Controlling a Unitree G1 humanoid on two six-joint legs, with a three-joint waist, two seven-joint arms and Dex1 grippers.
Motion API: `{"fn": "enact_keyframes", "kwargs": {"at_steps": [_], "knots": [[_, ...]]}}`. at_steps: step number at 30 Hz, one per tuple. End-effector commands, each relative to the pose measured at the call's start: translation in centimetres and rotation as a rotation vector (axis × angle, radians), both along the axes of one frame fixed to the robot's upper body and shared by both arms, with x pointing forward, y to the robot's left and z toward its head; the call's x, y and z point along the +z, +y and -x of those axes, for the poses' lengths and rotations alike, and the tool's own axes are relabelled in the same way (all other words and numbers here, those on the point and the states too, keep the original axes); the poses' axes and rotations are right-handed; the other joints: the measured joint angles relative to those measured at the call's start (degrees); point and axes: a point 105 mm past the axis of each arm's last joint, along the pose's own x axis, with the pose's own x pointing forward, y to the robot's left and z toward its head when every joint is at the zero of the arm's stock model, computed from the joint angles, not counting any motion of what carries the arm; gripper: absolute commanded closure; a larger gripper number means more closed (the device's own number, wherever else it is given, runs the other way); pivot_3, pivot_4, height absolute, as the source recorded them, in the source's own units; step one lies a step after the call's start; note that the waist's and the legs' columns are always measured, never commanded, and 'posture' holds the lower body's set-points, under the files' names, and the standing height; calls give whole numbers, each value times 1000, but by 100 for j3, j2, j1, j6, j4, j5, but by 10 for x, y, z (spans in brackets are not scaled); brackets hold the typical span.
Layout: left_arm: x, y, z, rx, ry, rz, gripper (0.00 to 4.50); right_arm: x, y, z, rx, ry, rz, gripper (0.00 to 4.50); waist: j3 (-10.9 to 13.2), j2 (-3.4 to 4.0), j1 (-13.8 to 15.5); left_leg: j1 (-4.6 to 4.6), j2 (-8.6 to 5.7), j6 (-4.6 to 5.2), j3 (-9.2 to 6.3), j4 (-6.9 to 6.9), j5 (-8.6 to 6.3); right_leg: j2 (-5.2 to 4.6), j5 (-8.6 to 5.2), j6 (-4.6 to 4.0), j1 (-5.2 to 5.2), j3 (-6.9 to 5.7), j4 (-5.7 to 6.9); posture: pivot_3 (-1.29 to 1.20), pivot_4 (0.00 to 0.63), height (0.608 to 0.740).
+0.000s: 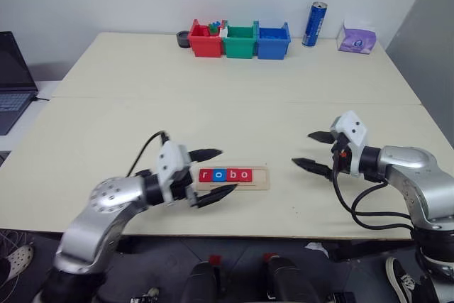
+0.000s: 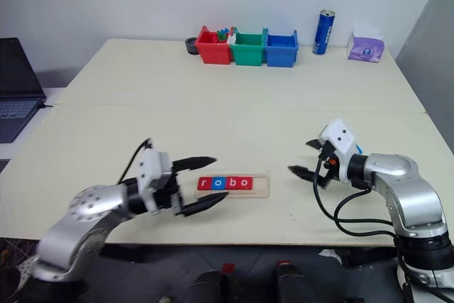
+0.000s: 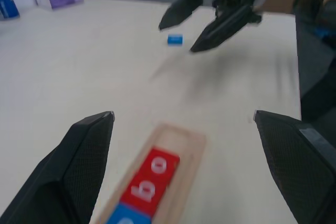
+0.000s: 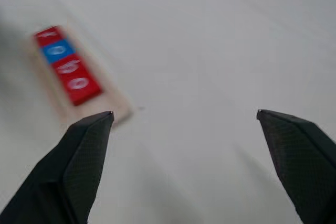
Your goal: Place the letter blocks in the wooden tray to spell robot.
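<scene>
Left eye view showed the tray lying flat near the front edge of the worktop, with four letter blocks seated in its groove: a red r, a blue o, a red b and a red o, touching one another in a row. The tray's right end, past the last o, was bare wood. In the left wrist view a fifth small blue block lay on the worktop beyond the tray, just under the right gripper; its letter could not be read.

The left gripper hung at the tray's left end, level, its two black fingers spread wide, one just behind the tray's near-left corner and one just in front of it, gripping nothing. The right gripper was well to the right of the tray, raised off the worktop and pointing back toward it, fingers also spread wide with nothing between them.

Far behind the tray, along the back edge, stood three bins side by side: red, green and blue, with a small dark round thing just left of the red one. Right of the bins stood an upright blue can, and farther right a purple tissue pack. A laptop sat on a lower surface far left of the tray.
</scene>
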Motion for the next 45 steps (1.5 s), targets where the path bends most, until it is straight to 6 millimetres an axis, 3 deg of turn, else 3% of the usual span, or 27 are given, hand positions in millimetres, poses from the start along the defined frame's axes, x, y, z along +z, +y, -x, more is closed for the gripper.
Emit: {"fn": "enact_keyframes", "kwargs": {"at_steps": [1, 6, 9, 20, 26, 29, 35, 36, 37, 39, 41, 45], "knots": [[4, -26, -11, -11, -35, 21, 0, 5, -39, -11, -270, -86, 46, 48, 0, 1, -7, -1, 0, 0, 5, 1, 0, 0, 1, 2, -1, 5, -1, 0, 150, 740], [4, -58, -26, -46, -54, 42, 0, -7, -84, -29, -541, -115, 50, 48, -1, 1, -31, 0, -7, 0, 11, -2, 0, 2, 11, -12, -1, 10, -3, 0, 150, 740], [7, -69, -32, -60, -66, 46, 0, -11, -96, -38, -606, -113, 33, 48, -1, 2, -46, 1, -8, 0, 12, -3, 0, 13, 14, -17, -3, 13, -2, 0, 150, 740], [5, -89, -40, -94, -82, 25, 0, -41, -96, -56, -584, 37, -63, 48, -2, 4, -43, 0, -1, 1, 13, -5, -1, 24, 15, -20, -4, 16, -3, 0, 150, 740], [6, -86, -40, -82, -82, 24, 0, -46, -94, -61, -562, 69, -84, 48, -3, 5, -48, 5, 1, 1, 14, -3, 0, 25, 15, -20, -4, 18, 1, 0, 150, 740], [4, -83, -39, -77, -79, 19, 0, -46, -93, -62, -554, 75, -86, 622, -3, 5, -47, 5, 2, 1, 14, -4, 0, 25, 15, -20, -4, 18, 1, 0, 150, 740], [4, -79, -40, -62, -79, 12, 0, -45, -89, -63, -560, 83, -83, 2790, -3, 6, -42, 4, 1, 1, 13, -3, 0, 25, 14, -18, -4, 17, 0, 0, 150, 740], [4, -78, -40, -60, -81, 11, 0, -45, -89, -64, -565, 86, -80, 3051, -3, 6, -42, 4, 1, 1, 13, -3, 0, 25, 14, -18, -4, 17, 1, 0, 150, 740], [4, -78, -41, -58, -83, 11, 0, -45, -90, -63, -573, 92, -80, 3040, -3, 6, -42, 4, 1, 1, 13, -3, 0, 24, 14, -19, -4, 18, 1, 0, 150, 740], [5, -77, -40, -60, -86, 11, 0, -43, -87, -61, -584, 109, -75, 3038, -3, 6, -41, 4, 1, 1, 13, -3, 0, 24, 14, -19, -3, 17, 1, 0, 150, 740], [4, -71, -32, -83, -85, -3, 0, -38, -67, -48, -544, 136, -64, 3038, -4, 8, -48, 3, 2, 1, 12, -5, 0, 24, 14, -19, -5, 17, 1, 0, 150, 740], [-7, -45, -5, -149, -39, -68, 0, -38, -8, 1, -421, 236, -66, 3038, -9, 16, -66, -7, 16, 1, -12, -19, -1, 27, 9, -29, -16, 22, 4, 0, 150, 740]]}}
